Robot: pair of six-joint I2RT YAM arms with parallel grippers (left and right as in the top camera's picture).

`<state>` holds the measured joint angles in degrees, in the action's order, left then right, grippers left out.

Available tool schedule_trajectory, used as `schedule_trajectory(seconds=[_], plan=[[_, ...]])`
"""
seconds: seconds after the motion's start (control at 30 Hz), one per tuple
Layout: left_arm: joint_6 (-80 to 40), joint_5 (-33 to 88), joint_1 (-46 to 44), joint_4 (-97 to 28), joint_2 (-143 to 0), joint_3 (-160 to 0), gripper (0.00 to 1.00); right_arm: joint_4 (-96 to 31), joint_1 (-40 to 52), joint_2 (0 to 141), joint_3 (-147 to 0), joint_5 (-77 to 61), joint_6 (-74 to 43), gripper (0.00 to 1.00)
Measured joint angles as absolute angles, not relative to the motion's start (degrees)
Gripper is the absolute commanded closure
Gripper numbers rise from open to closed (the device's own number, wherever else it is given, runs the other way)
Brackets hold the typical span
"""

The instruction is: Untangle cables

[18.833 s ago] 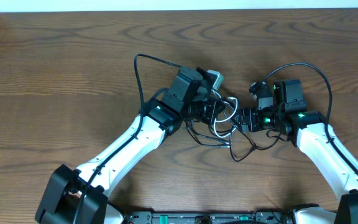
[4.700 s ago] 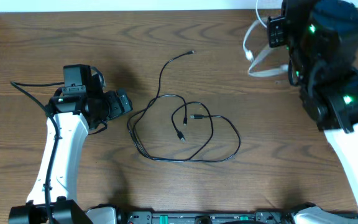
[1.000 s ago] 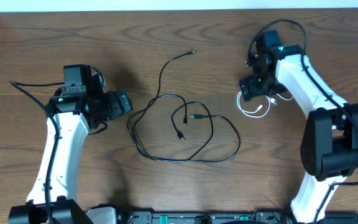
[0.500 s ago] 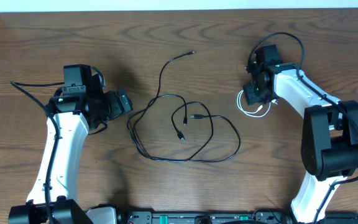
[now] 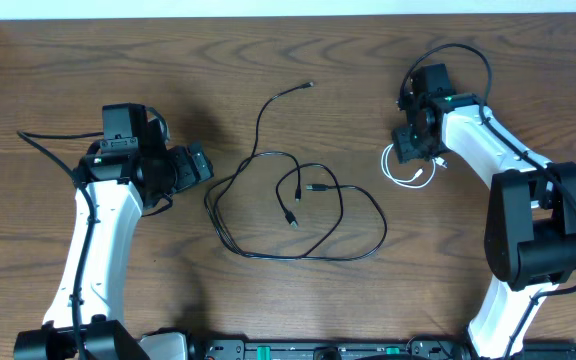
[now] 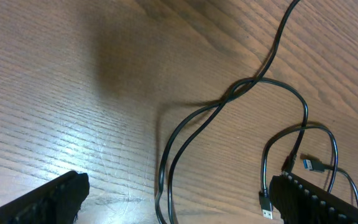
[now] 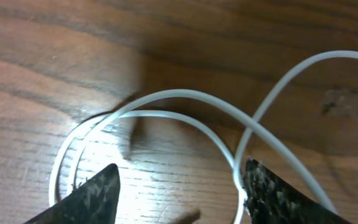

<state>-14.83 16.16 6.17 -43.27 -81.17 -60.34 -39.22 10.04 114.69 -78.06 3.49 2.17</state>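
Nearest the arm bases, two long black cables sprawl in loose loops across the middle of the table [image 5: 68, 60], where they lay seconds ago. Just left of them the left gripper [image 5: 200, 165] hovers with its fingers spread wide and nothing between them, unmoved for the last few seconds. Farther back on the right, well apart from the black ones, the white cable [image 5: 405, 180] lies coiled on the wood. Earlier it hung raised at the right gripper [image 5: 408, 148], which now sits low over the coil, fingers apart and unclamped.
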Motion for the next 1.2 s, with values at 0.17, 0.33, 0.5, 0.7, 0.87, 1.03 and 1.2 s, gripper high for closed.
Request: schedule_trajectory(seconds=[0.17,0.33,0.5,0.7,0.87,1.03,1.2], plan=[[-14.83,16.16,6.17,-43.27,-81.17,-60.34,0.02,-38.54,9.28,114.69,-78.06,4.56,2.20,0.49],[-14.83,16.16,6.17,-43.27,-81.17,-60.34,0.02,-38.04,7.73,114.69,-78.06,4.71,2.33,0.59],[-14.83,16.16,6.17,-43.27,-81.17,-60.34,0.02,-35.94,6.92,114.69,-77.56,3.77,2.31,0.75],[-14.83,16.16,6.17,-43.27,-81.17,-60.34,0.02,-35.05,6.92,114.69,-75.94,2.17,2.11,0.76],[-14.83,16.16,6.17,-43.27,-81.17,-60.34,0.02,-34.74,6.92,114.69,-75.53,1.85,2.11,0.73],[-14.83,16.16,6.17,-43.24,-81.17,-60.34,0.02,-32.36,6.81,114.69,-74.35,1.96,2.11,0.72],[-14.83,16.16,6.17,-43.27,-81.17,-60.34,0.02,-29.61,6.72,114.61,-72.60,2.15,2.22,0.85]])
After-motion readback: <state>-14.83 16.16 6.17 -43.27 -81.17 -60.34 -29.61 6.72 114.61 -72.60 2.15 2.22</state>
